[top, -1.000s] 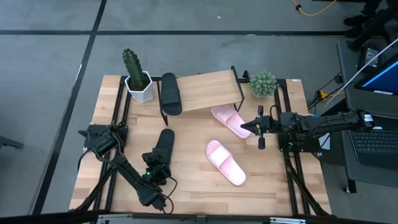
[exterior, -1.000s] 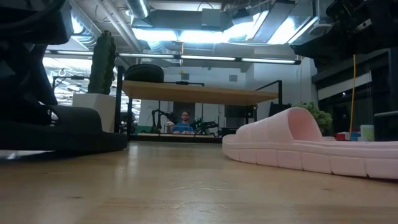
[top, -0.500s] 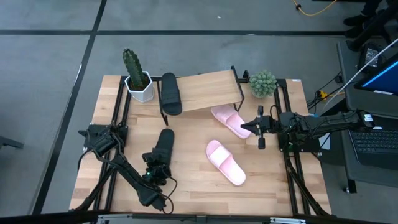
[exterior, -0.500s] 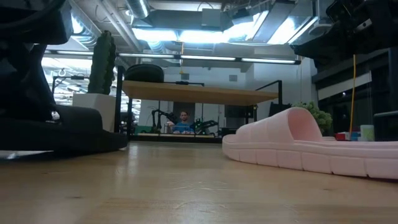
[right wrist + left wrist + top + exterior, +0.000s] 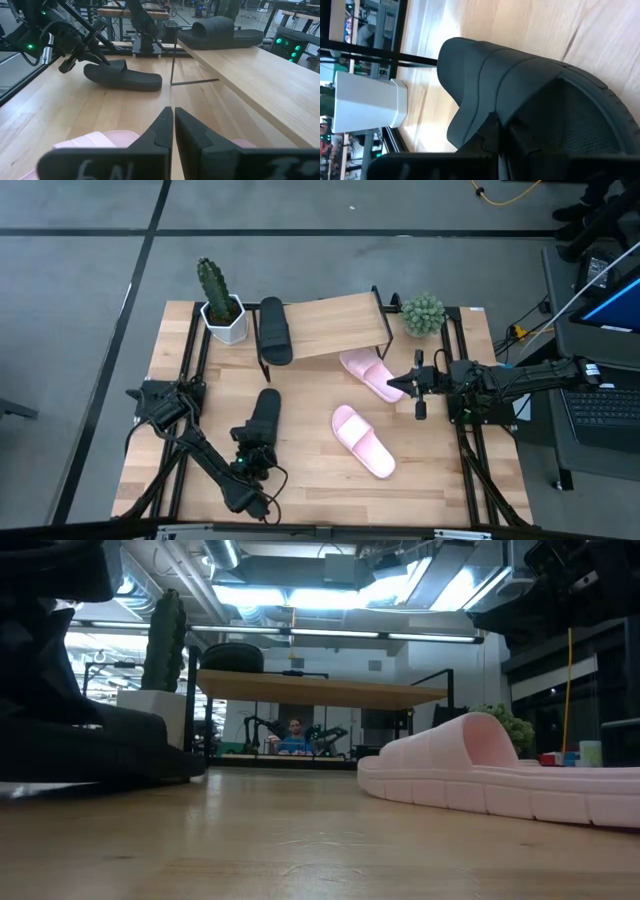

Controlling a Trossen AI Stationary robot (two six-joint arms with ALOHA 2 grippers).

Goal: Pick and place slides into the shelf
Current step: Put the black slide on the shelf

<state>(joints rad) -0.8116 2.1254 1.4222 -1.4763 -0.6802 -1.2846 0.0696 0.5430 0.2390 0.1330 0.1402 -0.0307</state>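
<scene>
Your left gripper (image 5: 258, 452) is pinching the strap of the black slide (image 5: 265, 415) lying just ahead of it, while your right gripper (image 5: 418, 385) is waiting pressed together.

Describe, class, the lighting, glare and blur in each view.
High view: even light, sharp. Low view: ceiling lights glare; nearest tabletop blurred. Left wrist view: black slide fills the picture, soft. Right wrist view: gripper blurred, shelf sharp.
</scene>
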